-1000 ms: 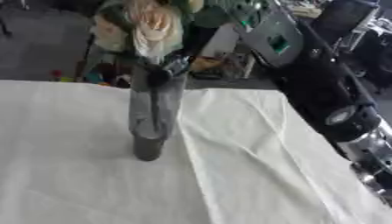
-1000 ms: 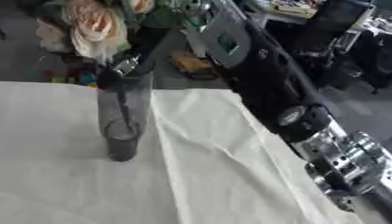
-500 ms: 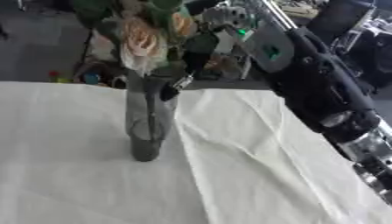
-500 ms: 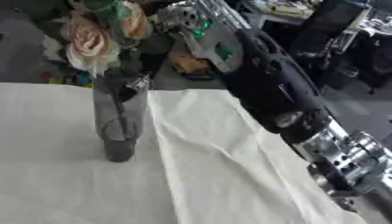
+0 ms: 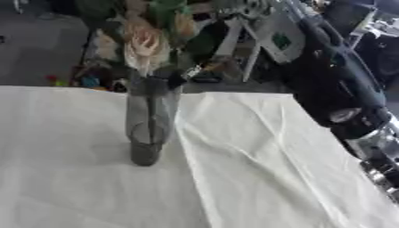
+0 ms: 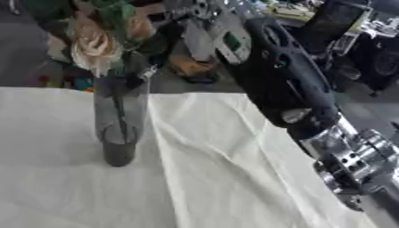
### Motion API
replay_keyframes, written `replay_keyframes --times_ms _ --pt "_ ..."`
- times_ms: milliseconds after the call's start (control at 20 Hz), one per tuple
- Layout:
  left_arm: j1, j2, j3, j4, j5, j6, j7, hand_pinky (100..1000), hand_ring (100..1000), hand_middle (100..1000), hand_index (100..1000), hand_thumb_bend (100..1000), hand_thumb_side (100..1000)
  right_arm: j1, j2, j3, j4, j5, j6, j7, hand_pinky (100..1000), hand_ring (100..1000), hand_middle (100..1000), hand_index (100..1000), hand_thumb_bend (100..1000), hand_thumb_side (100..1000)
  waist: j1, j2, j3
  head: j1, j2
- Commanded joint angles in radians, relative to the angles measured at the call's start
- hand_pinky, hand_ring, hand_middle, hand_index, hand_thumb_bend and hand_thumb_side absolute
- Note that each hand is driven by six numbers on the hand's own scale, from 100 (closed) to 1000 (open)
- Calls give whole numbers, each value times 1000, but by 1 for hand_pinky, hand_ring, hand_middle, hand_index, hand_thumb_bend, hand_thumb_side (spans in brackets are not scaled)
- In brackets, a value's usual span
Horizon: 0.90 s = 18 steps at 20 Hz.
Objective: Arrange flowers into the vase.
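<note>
Reaching in from the right, the robot's right arm moves at a steady height beside the vase, likely to settle the flowers. The right hand is blurred, so I cannot tell how its fingers are. The vase stands upright on the white cloth covering the counter, stems inside.

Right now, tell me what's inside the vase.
Flower stems stand in the vase, showing dimly through its glass, with pale blooms and green leaves above the rim. Whether it holds water cannot be seen.
</note>
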Motion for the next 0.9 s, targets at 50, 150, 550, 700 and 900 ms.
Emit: replay_keyframes --times_ms 50,150,550,700,900 --pt "-6 24 9 -13 7 -2 0 857 783 841 925 100 842 -21 -40 -22 3 15 -2 0 1000 1000 1000 1000 643 613 13 -28 -4 -3 8" --pt "-5 26 12 -13 8 -4 2 857 783 841 925 100 841 -12 -51 -24 1 30 -3 0 1000 1000 1000 1000 626 615 14 -31 -8 -1 9" --pt "-2 28 21 -13 0 -14 9 858 784 842 926 100 842 91 -169 -73 -94 29 -18 0 1000 1000 1000 1000 593 607 24 -24 -16 74 33" --pt "-3 29 26 -13 -5 -22 14 858 784 842 926 100 843 157 -235 -108 -156 -18 -9 0 1000 1000 1000 1000 603 600 30 -19 -20 127 63" --pt "-3 29 31 -13 -11 -30 20 858 785 843 927 100 844 269 -333 -175 -249 -83 25 0 1000 1000 1000 1000 602 604 38 -13 -27 141 68"
